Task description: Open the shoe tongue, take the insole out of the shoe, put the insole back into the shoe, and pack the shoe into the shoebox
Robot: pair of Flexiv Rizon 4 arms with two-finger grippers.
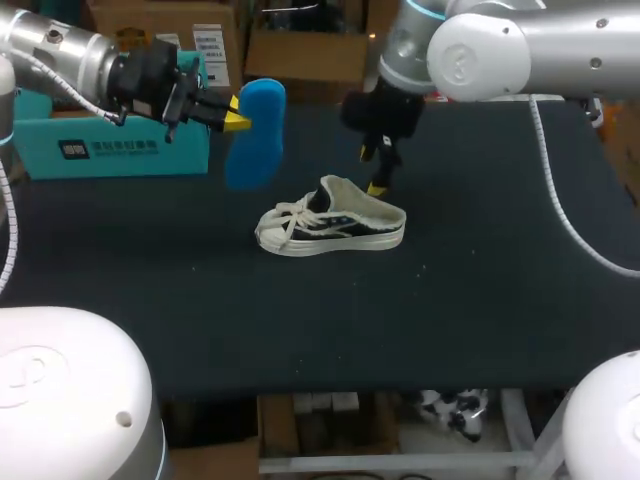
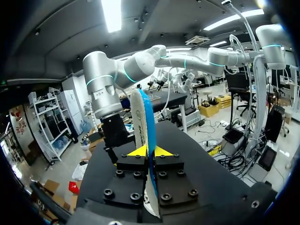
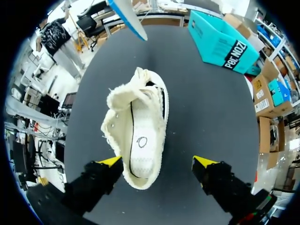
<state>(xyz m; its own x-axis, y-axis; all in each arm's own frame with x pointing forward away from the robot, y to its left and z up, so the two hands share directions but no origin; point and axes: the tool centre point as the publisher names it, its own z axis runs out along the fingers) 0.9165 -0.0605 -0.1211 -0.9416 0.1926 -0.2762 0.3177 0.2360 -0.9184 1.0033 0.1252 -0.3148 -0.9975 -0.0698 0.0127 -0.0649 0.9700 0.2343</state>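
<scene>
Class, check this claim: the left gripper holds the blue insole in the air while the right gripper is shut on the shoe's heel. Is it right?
No. The right gripper is open: the right wrist view shows one finger well clear of the shoe. The left gripper does hold the insole aloft.

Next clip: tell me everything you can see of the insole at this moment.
The insole is a thin, foam-like piece, blue on one face and whitish on the other. It is out of the shoe, held upright in the air above the table, clamped between the yellow-tipped fingers of the left gripper. It hangs near the teal shoebox; nothing else touches it.
</scene>
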